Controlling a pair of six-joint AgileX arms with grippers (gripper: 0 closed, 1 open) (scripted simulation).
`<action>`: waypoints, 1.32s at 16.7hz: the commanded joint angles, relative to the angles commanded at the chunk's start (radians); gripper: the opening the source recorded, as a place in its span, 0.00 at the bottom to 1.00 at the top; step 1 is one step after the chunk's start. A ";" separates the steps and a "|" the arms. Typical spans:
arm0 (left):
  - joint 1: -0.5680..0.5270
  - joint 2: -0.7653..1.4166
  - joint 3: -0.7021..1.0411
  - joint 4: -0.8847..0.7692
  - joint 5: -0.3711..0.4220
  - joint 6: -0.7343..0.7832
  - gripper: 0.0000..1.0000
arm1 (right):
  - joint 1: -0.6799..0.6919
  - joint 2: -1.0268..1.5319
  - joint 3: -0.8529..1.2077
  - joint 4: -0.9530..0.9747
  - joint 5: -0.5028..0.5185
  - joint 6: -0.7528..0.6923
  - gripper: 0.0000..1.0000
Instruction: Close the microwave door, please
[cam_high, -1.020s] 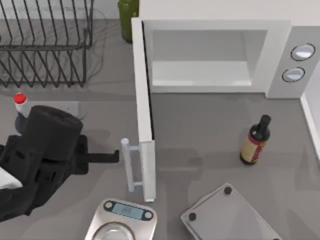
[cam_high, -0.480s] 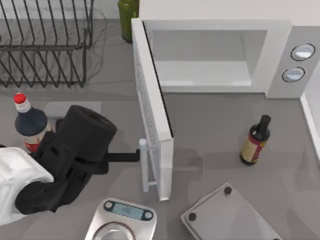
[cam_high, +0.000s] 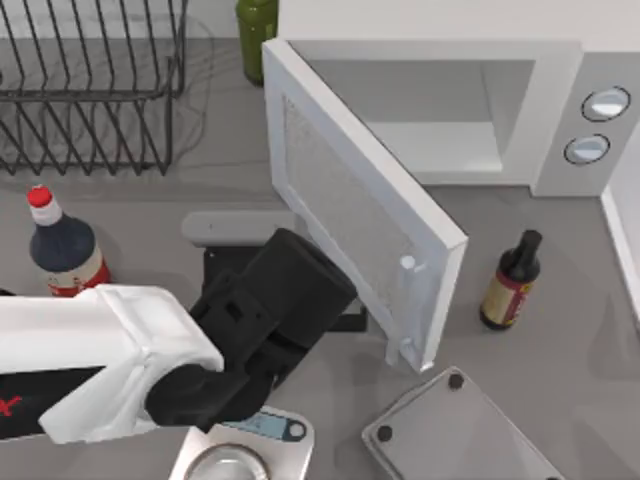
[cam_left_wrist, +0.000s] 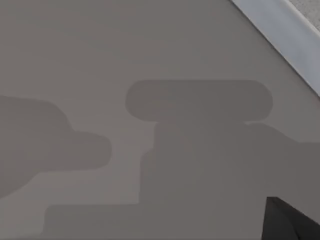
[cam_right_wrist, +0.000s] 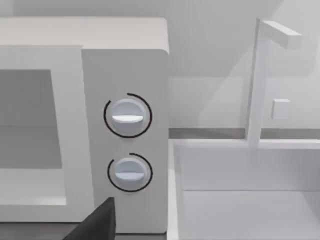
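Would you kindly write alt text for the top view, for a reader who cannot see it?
The left arm reaches toward the half-open microwave door, which angles out from the white microwave. A brown bottle stands to the door's right; a wire rack sits at far left.

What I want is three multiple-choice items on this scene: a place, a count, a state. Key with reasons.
1. Where is the dark brown bottle with the red-yellow label? A. in the wire rack B. on the grey table, right of the door's edge C. inside the cavity
2. How many round grey-white knobs has the white boxy microwave? A. one B. two C. four
3. How stands the white windowed microwave door? A. shut B. half open C. off
B: it stands beside that edge. B: two on the side panel. B: it angles out, left gripper at its outer face.
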 joint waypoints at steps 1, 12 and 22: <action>0.004 -0.004 -0.003 0.002 0.004 0.001 0.00 | 0.000 0.000 0.000 0.000 0.000 0.000 1.00; -0.173 0.303 0.366 -0.164 -0.088 -0.181 0.00 | 0.000 0.000 0.000 0.000 0.000 0.000 1.00; -0.261 0.378 0.526 -0.263 -0.092 -0.213 0.00 | 0.000 0.000 0.000 0.000 0.000 0.000 1.00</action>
